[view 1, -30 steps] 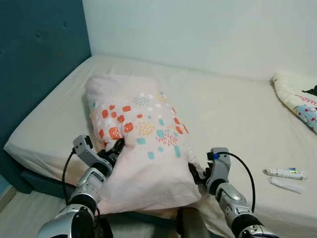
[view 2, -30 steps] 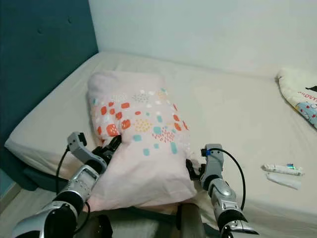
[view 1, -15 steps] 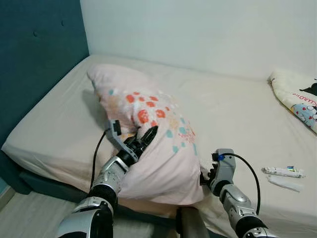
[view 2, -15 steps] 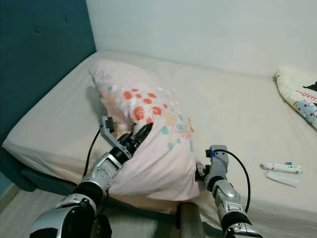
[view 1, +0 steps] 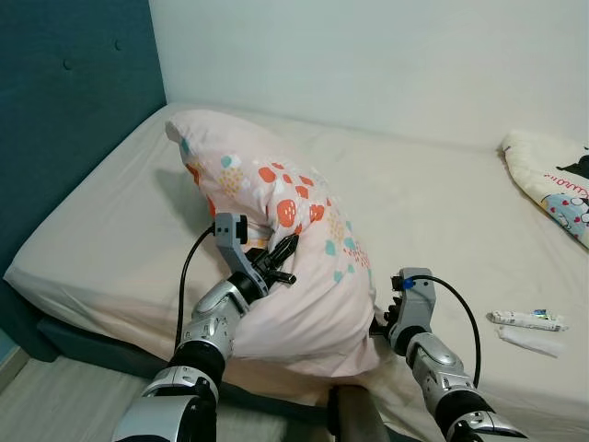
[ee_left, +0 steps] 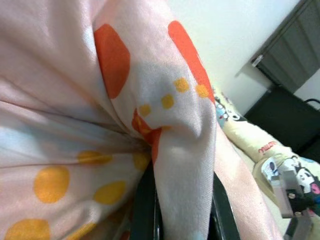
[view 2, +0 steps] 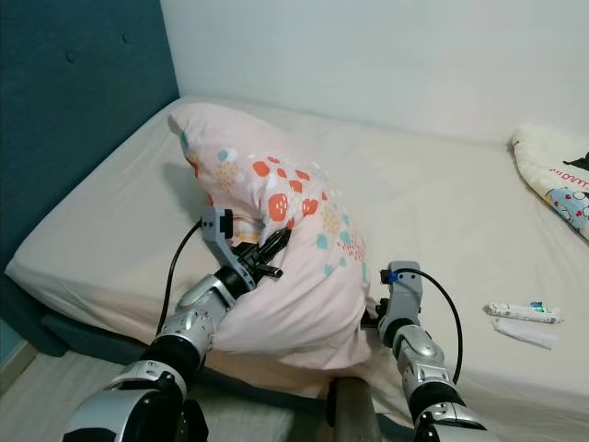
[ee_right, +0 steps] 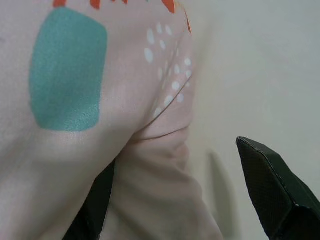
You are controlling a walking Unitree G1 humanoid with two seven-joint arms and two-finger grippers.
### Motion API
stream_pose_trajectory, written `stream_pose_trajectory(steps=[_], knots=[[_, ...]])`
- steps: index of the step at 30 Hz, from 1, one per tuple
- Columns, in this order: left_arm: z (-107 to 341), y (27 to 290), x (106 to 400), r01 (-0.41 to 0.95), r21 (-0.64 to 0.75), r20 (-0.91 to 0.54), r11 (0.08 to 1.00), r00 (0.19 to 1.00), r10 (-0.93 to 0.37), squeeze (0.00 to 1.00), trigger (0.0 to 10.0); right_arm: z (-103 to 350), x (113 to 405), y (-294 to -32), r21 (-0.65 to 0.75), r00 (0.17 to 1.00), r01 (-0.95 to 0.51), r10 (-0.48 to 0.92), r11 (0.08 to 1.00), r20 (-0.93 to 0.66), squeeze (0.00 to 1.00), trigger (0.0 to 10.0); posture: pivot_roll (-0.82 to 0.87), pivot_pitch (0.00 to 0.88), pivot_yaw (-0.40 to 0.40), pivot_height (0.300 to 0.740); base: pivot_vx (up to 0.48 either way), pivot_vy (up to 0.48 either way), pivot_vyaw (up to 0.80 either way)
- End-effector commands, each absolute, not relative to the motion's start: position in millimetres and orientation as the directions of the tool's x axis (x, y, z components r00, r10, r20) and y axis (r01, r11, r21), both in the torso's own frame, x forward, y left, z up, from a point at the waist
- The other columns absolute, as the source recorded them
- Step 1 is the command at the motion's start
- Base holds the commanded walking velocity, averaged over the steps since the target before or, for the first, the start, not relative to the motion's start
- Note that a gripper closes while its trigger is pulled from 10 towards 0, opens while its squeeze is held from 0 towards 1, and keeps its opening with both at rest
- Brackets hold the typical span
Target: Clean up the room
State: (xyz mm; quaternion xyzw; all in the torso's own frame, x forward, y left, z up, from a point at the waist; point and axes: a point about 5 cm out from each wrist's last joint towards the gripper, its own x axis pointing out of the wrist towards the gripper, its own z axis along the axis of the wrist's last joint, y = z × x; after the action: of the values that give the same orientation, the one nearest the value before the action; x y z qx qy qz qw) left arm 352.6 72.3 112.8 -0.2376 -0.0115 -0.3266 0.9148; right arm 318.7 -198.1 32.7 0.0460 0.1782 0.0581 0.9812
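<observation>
A pink pillow (view 1: pixel 294 239) with orange, teal and yellow spots stands tipped up on its side on the cream bed (view 1: pixel 433 212). My left gripper (view 1: pixel 281 258) is raised against the pillow's near face and is shut on a fold of its cover; in the left wrist view the fabric is pinched between my left gripper's (ee_left: pixel 182 200) black fingers (ee_left: pixel 145 212). My right gripper (view 1: pixel 377 322) sits low at the pillow's lower right corner, partly hidden by it. In the right wrist view my right gripper (ee_right: pixel 175 200) is open, with the pillow's corner (ee_right: pixel 155 150) between its spread fingers (ee_right: pixel 270 192).
A teal padded headboard (view 1: pixel 64 120) rises on the left. A small tube (view 1: pixel 526 319) and a white wrapper (view 1: pixel 534 343) lie on the bed at the right. A cartoon-print blanket (view 1: pixel 552 180) is at the far right. The bed's front edge (view 1: pixel 110 318) is close to me.
My left gripper rose and moved right with the pillow's cover in its grip, tipping the pillow from flat up onto its side. My right gripper stayed at the lower right corner.
</observation>
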Motion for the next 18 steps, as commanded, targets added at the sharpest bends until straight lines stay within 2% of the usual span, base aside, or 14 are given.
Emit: stream_pose_trajectory(steps=[1, 5, 7, 12, 14, 15, 16, 17, 18], knots=[[109, 54, 347, 0.638, -0.399, 0.141, 0.658, 0.752, -0.644, 0.0, 0.0, 41, 327, -188, 0.146, 0.935, -0.119, 0.16, 0.982, -0.316, 0.0, 10.0, -0.17, 0.007, -0.035, 0.502, 0.0, 0.0, 0.0], [108, 57, 350, 0.598, -0.344, 0.098, 0.724, 0.79, -0.605, 0.0, 0.0, 44, 330, -185, 0.146, 0.936, -0.131, 0.171, 0.981, -0.307, 0.0, 10.0, -0.17, 0.0, -0.035, 0.502, 0.0, 0.0, 0.0], [113, 69, 358, 0.515, -0.235, 0.057, 0.825, 0.854, -0.517, 0.0, 0.0, 54, 338, -179, 0.187, 0.941, -0.168, 0.214, 0.968, -0.262, 0.0, 10.0, -0.16, 0.0, -0.029, 0.507, 0.0, 0.0, 0.0], [122, 82, 364, 0.461, -0.202, 0.071, 0.864, 0.887, -0.457, 0.0, 0.0, 60, 342, -177, 0.192, 0.943, -0.184, 0.228, 0.964, -0.241, 0.0, 10.0, -0.15, 0.0, -0.026, 0.517, 0.0, 0.0, 0.0], [133, 98, 371, 0.392, -0.174, 0.089, 0.903, 0.92, -0.382, 0.0, 0.0, 66, 346, -175, 0.191, 0.947, -0.194, 0.235, 0.962, -0.219, 0.0, 10.0, -0.14, 0.0, -0.026, 0.527, 0.0, 0.0, 0.0], [133, 98, 371, 0.392, -0.174, 0.089, 0.903, 0.92, -0.382, 0.0, 0.0, 66, 346, -175, 0.191, 0.947, -0.194, 0.235, 0.962, -0.219, 0.0, 10.0, -0.14, 0.0, -0.026, 0.527, 0.0, 0.0, 0.0], [136, 105, 374, 0.364, -0.16, 0.091, 0.917, 0.931, -0.354, 0.0, 2.9, 68, 348, -174, 0.192, 0.948, -0.196, 0.236, 0.962, -0.212, 0.0, 10.0, -0.14, 0.0, -0.026, 0.532, 0.0, 0.0, 0.0], [145, 116, 378, 0.328, -0.149, 0.105, 0.933, 0.943, -0.315, 0.0, 10.0, 72, 350, -174, 0.196, 0.951, -0.197, 0.236, 0.961, -0.201, 0.0, 10.0, -0.11, 0.0, -0.025, 0.537, 0.0, 0.0, 0.0], [145, 116, 378, 0.328, -0.149, 0.105, 0.933, 0.943, -0.315, 0.0, 10.0, 72, 350, -174, 0.196, 0.951, -0.197, 0.236, 0.961, -0.201, 0.0, 10.0, -0.11, 0.0, -0.025, 0.537, 0.0, 0.0, 0.0]])
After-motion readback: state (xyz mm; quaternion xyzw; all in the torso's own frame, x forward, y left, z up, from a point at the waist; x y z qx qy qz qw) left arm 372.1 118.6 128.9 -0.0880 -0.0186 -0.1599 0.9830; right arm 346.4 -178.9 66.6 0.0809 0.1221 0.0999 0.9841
